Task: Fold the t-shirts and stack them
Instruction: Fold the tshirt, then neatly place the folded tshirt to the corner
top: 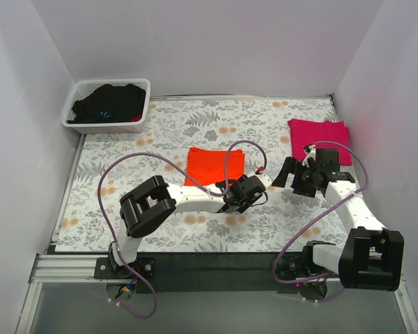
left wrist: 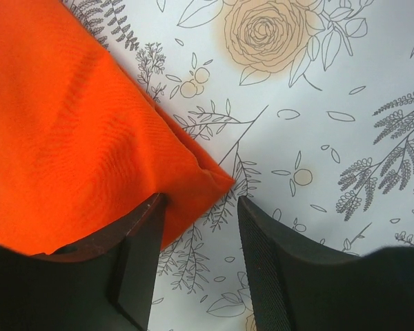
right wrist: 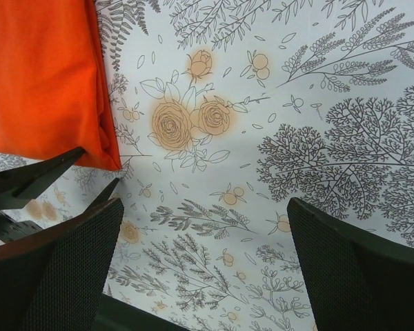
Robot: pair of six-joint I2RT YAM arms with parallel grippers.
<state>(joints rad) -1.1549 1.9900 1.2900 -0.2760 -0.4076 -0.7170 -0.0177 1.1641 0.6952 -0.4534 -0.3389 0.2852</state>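
Seat your left gripper [left wrist: 200, 203], jaws parted and empty, deeper onto the orange t-shirt's [left wrist: 69, 124] corner before closing; right gripper [right wrist: 205, 207] gapes empty.

A folded orange t-shirt [top: 215, 165] lies flat centrally, with a folded magenta-pink t-shirt [top: 320, 137] well apart to its right.

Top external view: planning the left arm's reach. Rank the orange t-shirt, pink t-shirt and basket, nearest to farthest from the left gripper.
From the left gripper:
1. Orange t-shirt, right beside it, table centre.
2. Pink t-shirt, right side.
3. Basket, far-left corner.
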